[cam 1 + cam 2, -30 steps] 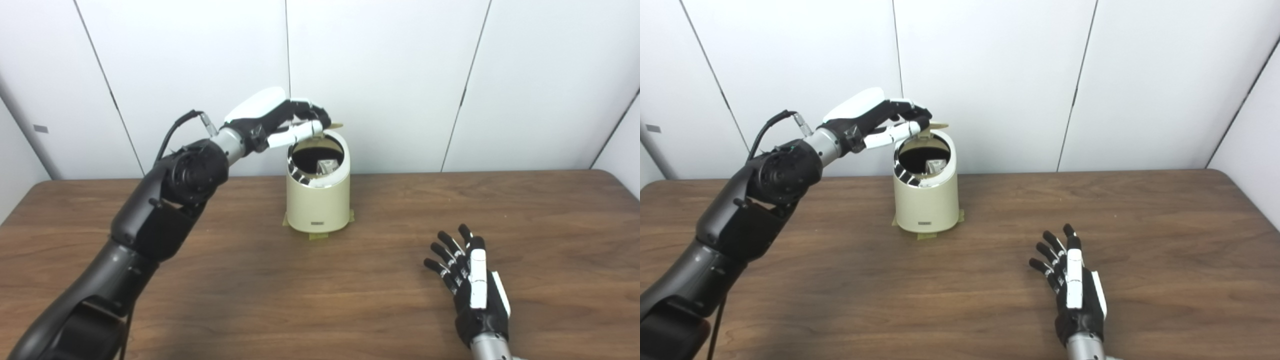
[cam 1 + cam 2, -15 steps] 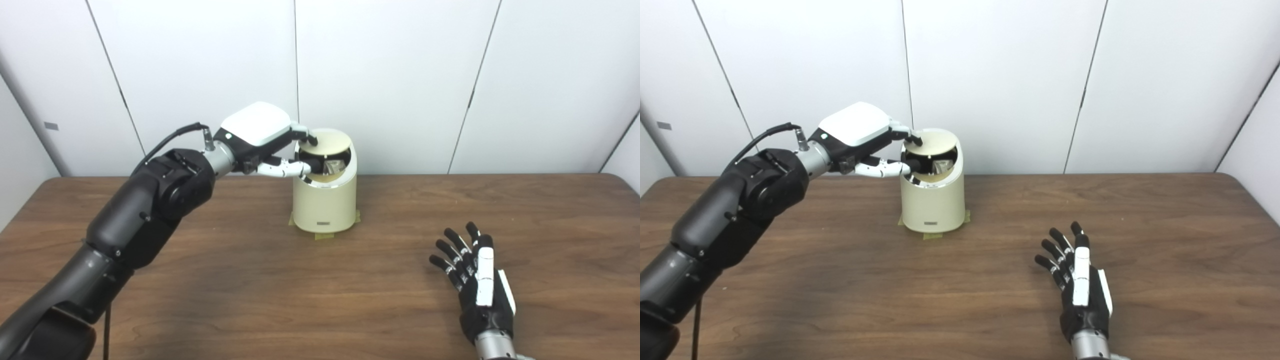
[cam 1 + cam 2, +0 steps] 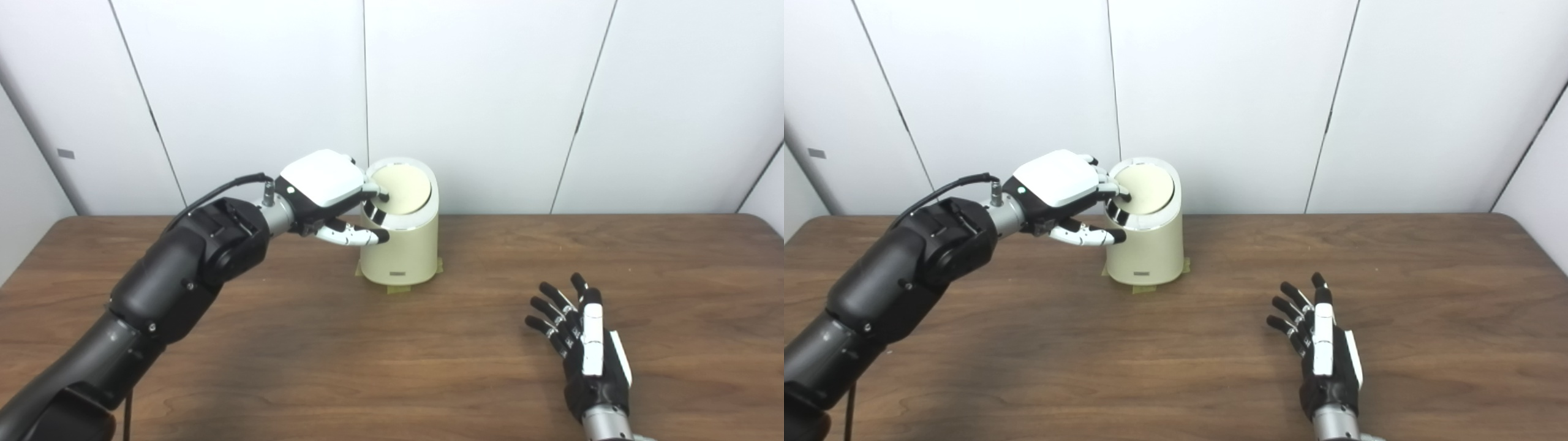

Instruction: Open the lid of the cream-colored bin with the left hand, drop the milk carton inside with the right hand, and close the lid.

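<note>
Two hands are in view, and only the left hand (image 3: 321, 187), at centre left of the frame, is engaged. Its arm enters from the lower left corner and rises diagonally to the cream-colored bin (image 3: 401, 245), which stands at upper centre on the table (image 3: 306, 343). The fingertips (image 3: 381, 196) rest on the left edge of the lid (image 3: 401, 190), which lies flush in the chromed rim; the thumb extends forward below the rim, against the bin's left wall, and the fingers hold nothing. To complete the closing step correctly, press straight down until the lid seats evenly, then lift the fingers vertically clear so that neither lid nor bin is dragged sideways. The milk carton is not visible; it is judged to be inside the closed bin. At lower right, the right hand (image 3: 585, 349) rests near the table surface, well apart from the bin, fingers spread wide and empty.
</note>
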`<state>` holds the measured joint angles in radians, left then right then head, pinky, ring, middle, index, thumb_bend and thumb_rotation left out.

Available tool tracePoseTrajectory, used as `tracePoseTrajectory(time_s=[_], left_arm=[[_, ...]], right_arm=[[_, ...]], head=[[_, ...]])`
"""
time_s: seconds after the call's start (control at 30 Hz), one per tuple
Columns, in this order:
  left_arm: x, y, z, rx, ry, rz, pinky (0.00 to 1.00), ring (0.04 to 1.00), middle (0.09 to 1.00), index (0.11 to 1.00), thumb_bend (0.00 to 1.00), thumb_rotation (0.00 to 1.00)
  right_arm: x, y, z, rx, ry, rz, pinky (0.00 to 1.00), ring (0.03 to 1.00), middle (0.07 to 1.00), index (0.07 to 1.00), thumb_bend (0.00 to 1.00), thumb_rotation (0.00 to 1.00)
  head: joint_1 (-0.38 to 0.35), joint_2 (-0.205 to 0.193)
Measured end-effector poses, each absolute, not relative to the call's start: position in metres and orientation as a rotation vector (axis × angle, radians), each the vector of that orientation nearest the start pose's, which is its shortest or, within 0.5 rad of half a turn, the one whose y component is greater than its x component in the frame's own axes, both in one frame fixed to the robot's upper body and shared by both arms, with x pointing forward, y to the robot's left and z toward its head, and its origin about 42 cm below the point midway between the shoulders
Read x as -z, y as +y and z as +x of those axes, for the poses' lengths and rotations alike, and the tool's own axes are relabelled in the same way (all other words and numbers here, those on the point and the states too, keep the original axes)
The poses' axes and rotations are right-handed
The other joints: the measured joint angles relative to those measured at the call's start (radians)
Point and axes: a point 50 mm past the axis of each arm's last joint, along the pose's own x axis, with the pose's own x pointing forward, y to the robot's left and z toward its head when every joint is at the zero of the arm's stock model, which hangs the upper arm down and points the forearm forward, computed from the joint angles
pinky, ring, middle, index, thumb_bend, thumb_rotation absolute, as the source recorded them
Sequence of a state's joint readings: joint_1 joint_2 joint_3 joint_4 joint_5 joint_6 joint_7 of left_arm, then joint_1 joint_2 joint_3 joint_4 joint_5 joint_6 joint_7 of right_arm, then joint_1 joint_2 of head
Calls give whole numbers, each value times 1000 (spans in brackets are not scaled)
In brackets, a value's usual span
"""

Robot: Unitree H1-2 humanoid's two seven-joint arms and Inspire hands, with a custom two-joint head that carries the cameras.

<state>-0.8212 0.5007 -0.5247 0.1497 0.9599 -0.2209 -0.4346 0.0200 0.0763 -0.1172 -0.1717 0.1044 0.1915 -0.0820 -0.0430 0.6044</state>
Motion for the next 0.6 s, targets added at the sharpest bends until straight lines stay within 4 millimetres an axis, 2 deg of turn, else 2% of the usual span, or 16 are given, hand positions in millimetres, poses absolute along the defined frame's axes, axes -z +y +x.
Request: tracePoseTrajectory(time_s=[0.27,0.33,0.6], left_arm=[[-305,176,458,619,-581,1851,984,931,876,859,461,1000],[-305,175,457,609,-609,1856,958,917,865,847,451,1000],[-297,163,450,620,-738,1833,971,929,869,851,433,1000]], right_arm=[[-122,-224,274,180,46,168,673,755,770,1000,515,1000],[-122,-223,274,178,47,167,672,754,771,1000,511,1000],[-122,-222,275,184,45,141,685,747,752,1000,463,1000]], head=[[-2,11],[-2,11],[-8,18]])
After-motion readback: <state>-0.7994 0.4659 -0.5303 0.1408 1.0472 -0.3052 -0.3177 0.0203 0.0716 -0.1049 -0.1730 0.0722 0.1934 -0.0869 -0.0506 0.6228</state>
